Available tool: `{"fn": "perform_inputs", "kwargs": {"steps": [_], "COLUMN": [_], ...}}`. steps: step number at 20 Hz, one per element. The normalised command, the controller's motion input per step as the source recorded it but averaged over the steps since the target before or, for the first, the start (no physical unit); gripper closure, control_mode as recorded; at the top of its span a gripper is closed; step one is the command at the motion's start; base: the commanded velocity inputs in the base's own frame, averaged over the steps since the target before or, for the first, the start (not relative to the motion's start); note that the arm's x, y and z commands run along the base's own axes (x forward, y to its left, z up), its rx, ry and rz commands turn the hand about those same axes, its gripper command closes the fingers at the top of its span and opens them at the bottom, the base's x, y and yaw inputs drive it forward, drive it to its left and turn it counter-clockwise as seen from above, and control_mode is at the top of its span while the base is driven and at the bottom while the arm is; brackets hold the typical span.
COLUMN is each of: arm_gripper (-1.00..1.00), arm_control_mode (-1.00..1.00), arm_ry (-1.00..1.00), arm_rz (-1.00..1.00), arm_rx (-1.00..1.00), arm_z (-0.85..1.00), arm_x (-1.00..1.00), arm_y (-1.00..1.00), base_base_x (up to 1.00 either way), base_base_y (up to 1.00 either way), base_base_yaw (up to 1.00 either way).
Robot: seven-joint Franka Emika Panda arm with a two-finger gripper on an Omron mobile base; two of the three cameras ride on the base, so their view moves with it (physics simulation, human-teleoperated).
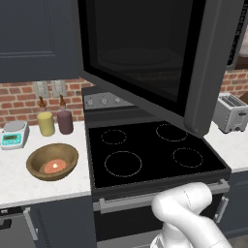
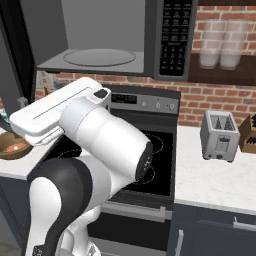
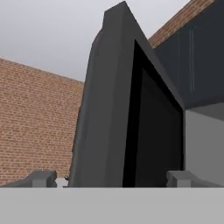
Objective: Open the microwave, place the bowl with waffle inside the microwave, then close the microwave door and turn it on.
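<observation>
The microwave (image 2: 100, 47) hangs over the stove with its grey cavity and glass turntable exposed. Its button panel (image 2: 173, 35) is at the right. The microwave door (image 1: 145, 53) is swung wide open toward the camera. In the hand view the door's free edge (image 3: 109, 109) stands straight ahead, between the two fingertips (image 3: 41, 178) of my gripper (image 3: 111, 179), which is open and wide apart. The brown wooden bowl (image 1: 52, 161) rests on the white counter left of the stove, with the reddish-orange waffle (image 1: 54, 166) inside. A sliver of the bowl (image 2: 10, 146) shows beneath my arm.
A black stove (image 1: 145, 150) lies under the microwave. Yellow (image 1: 46, 123) and maroon (image 1: 65, 121) canisters and a scale (image 1: 14, 134) stand behind the bowl. A silver toaster (image 1: 230, 112) sits on the right counter. Glasses (image 2: 220, 45) stand on a shelf.
</observation>
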Motion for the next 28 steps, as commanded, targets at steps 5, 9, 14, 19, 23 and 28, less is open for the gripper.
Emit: {"fn": "perform_inputs", "kwargs": {"steps": [5,9,14,19,23,28], "arm_gripper": [-1.00,-1.00,-1.00,-1.00,-1.00,-1.00], "arm_control_mode": [-1.00,-1.00,-1.00,-1.00,-1.00,-1.00], "arm_ry": [0.04,0.01,0.04,0.05,0.04,0.03], "arm_rz": [0.23,0.10,0.07,0.09,0.09,0.11], "arm_rx": [0.00,0.00,0.00,0.00,0.00,0.00], "arm_z": [-0.03,0.00,-0.05,-0.06,-0.01,0.00], "arm_x": [0.47,0.10,0.16,0.16,0.01,-0.11], "arm_y": [0.14,0.40,0.54,0.43,0.47,0.52], "base_base_x": [0.00,0.00,0.00,0.00,0.00,0.00], "base_base_y": [0.00,0.00,0.00,0.00,0.00,0.00], "base_base_yaw": [0.00,0.00,0.00,0.00,0.00,0.00]}}
